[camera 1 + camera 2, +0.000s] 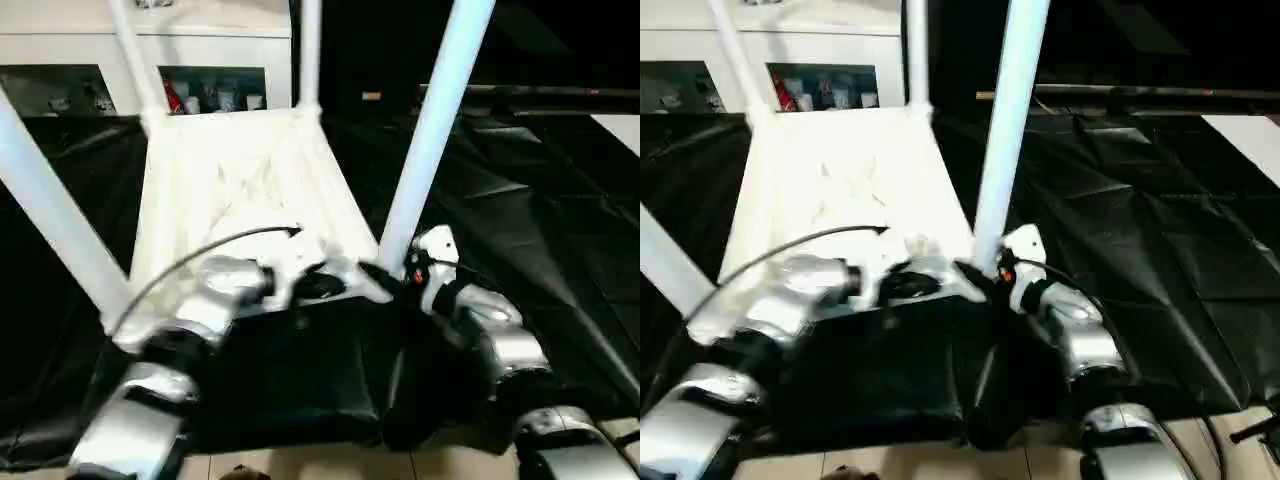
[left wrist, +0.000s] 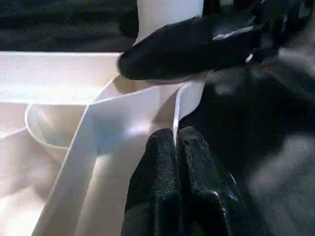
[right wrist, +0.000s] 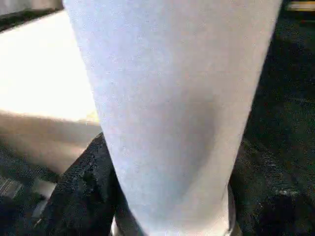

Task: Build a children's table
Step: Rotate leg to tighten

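We take the near right leg (image 1: 435, 130) as our landmark, since both our arms are working at its foot. Nearest to us, our right gripper (image 1: 385, 283) has its black fingers (image 3: 81, 189) set around the base of that leg, one on each side and closed onto it, so we judge it is there to steady the leg in its corner socket or press it home. Just beside the leg's base, our left gripper (image 2: 176, 162) has its two fingers pressed together, pinching the thin rim of the tabletop (image 1: 240, 190), which likely keeps the top from sliding on the black sheet (image 1: 540, 210) while the leg is worked. The children's table lies upside down on that sheet, ribbed underside up, stretching away from the landmark leg; its other three legs stand in their corners, two at the far end and one near left
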You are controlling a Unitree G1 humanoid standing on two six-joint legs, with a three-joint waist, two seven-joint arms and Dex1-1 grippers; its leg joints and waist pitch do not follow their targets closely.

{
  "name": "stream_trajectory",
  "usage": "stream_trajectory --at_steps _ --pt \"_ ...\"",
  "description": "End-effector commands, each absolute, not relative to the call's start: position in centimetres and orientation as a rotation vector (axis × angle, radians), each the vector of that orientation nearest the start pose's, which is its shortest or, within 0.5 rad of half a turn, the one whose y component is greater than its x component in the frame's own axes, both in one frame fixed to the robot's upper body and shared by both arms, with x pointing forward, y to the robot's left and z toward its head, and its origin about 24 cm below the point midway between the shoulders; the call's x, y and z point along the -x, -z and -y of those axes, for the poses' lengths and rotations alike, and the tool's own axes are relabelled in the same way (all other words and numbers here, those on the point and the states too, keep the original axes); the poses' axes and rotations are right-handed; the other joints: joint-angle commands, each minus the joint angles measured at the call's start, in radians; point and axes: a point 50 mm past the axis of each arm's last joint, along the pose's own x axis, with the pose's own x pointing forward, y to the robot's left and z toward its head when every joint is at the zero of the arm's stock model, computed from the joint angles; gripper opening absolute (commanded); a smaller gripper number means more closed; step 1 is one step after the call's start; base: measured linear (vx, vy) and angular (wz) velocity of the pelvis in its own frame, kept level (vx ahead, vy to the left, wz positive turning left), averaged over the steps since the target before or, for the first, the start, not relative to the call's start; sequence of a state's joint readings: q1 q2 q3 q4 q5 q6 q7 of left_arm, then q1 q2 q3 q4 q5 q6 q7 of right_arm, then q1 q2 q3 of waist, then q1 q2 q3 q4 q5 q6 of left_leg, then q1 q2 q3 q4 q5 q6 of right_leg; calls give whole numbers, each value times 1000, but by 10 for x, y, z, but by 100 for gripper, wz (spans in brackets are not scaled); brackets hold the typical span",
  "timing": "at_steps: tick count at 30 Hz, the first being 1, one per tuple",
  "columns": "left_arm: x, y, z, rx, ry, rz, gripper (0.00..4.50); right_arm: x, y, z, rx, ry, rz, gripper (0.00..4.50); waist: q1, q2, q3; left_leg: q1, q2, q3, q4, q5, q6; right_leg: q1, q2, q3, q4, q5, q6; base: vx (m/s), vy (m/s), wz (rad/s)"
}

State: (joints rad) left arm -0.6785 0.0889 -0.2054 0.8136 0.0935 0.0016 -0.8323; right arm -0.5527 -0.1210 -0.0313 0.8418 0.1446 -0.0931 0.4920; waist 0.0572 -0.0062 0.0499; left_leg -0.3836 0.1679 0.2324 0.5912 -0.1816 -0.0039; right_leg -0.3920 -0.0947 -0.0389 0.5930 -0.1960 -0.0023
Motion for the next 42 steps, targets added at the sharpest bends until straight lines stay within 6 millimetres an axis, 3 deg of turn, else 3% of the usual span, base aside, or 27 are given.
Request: stream_trajectory --at_steps 1,4,6,7,8,9,12,15,20,23,28,32,34,36,42 --pt "-328 -39 -39 -226 1115 -279 0 -328 3 121 -42 -498 -327 260 -6 -6 -51 37 74 -54 -90 -363 -45 8 -72 39 -90 -368 -179 0 0 0" --pt "-325 -39 -28 -221 1140 -275 0 -331 -5 108 -31 -541 -272 260 -8 -2 -56 27 73 -54 -91 -344 -28 16 -70 37 -83 -285 -194 0 0 0" --pt "-325 -39 -29 -228 1145 -275 0 -331 -9 105 -15 -577 -239 329 -16 -6 -62 17 71 -54 -87 -298 -10 28 -70 36 -73 -215 -199 0 0 0" --pt "-326 -39 -32 -232 1146 -277 0 -331 -11 105 -16 -601 -225 329 -19 -6 -63 13 70 -54 -85 -277 11 29 -70 34 -72 -194 -205 0 0 0" --pt "-326 -39 -32 -233 1146 -277 0 -331 -12 105 -16 -602 -224 337 -19 -7 -64 15 69 -52 -81 -266 20 29 -69 34 -71 -180 -211 0 0 0" --pt "-328 -39 -38 -248 1145 -281 0 -332 -16 106 22 -640 -195 349 -17 -4 -69 14 70 -49 -73 -208 48 31 -71 34 -61 -90 -241 0 0 0" --pt "-328 -39 -46 -257 1163 -282 0 -332 -21 109 71 -719 -172 373 -16 -4 -71 14 70 -45 -65 -145 86 32 -66 31 -49 18 -276 0 0 0" --pt "-328 -41 -66 -290 1230 -293 0 -325 -26 122 119 -933 -175 373 -12 -2 -66 13 74 -44 -64 -158 117 36 -66 28 -49 18 -302 0 0 0" --pt "-322 -50 -86 -318 1343 -283 0 -321 -30 135 134 -1002 -176 373 -6 2 -62 20 81 -41 -70 -215 81 30 -61 26 -52 -75 -303 0 0 0" --pt "-317 -58 -101 -340 1390 -302 0 -319 -33 141 134 -1018 -165 373 1 9 -58 26 86 -41 -78 -258 37 23 -60 29 -54 -140 -296 0 0 0" --pt "-307 -72 -125 -374 1437 -362 0 -317 -36 147 122 -1042 -150 373 6 11 -58 32 83 -38 -81 -264 2 18 -57 32 -51 -148 -282 0 0 0" --pt "-306 -87 -132 -374 1412 -345 44 -316 -37 150 119 -1046 -145 376 8 8 -60 29 80 -37 -81 -245 -2 21 -56 32 -48 -128 -279 0 0 0" --pt "-313 -93 -136 -414 1350 -309 66 -315 -37 151 120 -1050 -143 376 7 6 -60 25 76 -38 -78 -222 13 23 -56 32 -47 -110 -274 0 0 0" --pt "-321 -91 -136 -439 1273 -305 77 -314 -37 152 126 -1061 -144 376 5 1 -62 24 73 -37 -74 -213 25 24 -57 32 -49 -106 -270 0 0 0" --pt "-323 -84 -126 -418 1213 -340 131 -313 -38 152 132 -1067 -142 376 7 0 -65 23 74 -38 -67 -167 48 27 -60 32 -47 -88 -273 0 0 0"
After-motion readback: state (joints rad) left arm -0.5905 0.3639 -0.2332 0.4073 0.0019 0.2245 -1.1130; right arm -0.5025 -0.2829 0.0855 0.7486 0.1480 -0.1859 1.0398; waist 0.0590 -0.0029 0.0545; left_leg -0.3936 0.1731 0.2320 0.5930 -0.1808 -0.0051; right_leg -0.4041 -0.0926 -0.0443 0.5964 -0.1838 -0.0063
